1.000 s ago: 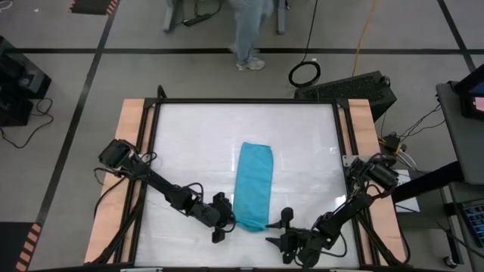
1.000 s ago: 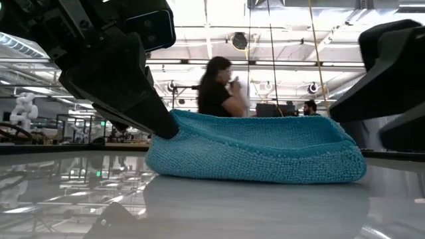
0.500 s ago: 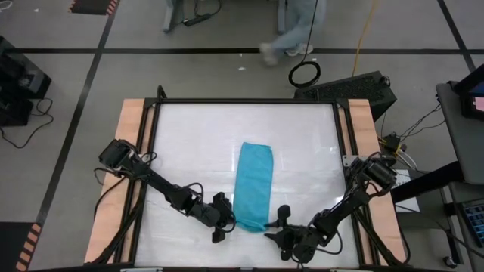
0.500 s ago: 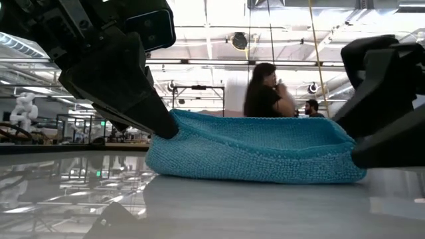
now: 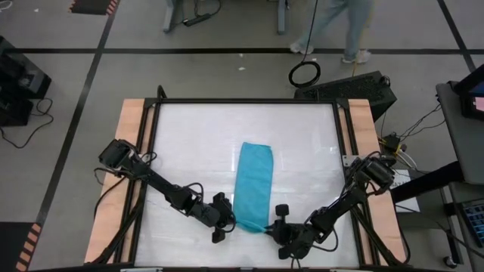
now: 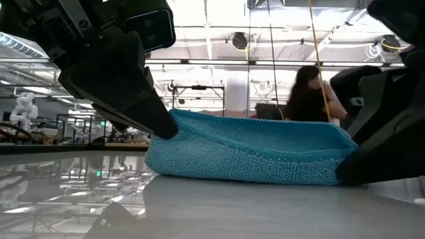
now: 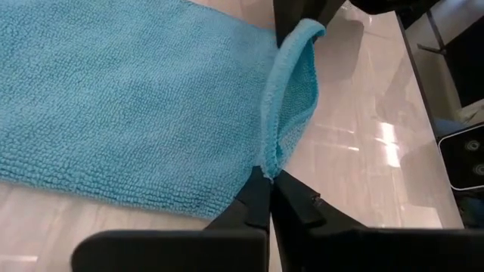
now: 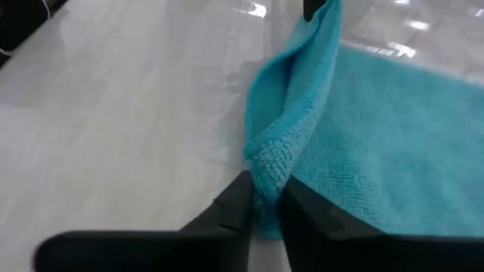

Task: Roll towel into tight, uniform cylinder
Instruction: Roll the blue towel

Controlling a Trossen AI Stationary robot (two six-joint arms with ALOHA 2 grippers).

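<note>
The turquoise towel (image 5: 253, 181) lies as a long narrow strip in the middle of the white table, running from far to near. Most of it rests flat, while its near end (image 6: 252, 149) stands up off the table as a raised fold between my two grippers. My left gripper (image 5: 231, 221) is shut on the near left corner. At the near right corner, my right gripper (image 5: 269, 227) is shut on the cloth. My left gripper pinches the towel's near left corner (image 7: 266, 162) between its two fingers. It comes low from the table's left side. The corner is raised a little and the near edge curls away from it. My right gripper pinches the towel's near right corner (image 8: 265, 181) between its two fingers, low over the table, from the right side. The edge rises from the pinch as a standing fold; the cloth behind lies flat.
Wooden rails (image 5: 132, 151) run along the table's left and right sides. White tabletop (image 5: 189, 151) shows on both sides of the towel and beyond its far end. A person (image 5: 340, 30) walks on the floor past the far edge.
My right gripper has come down to the towel's near right corner, and has shut on it. The left gripper and the towel's flat part have stayed where they were.
</note>
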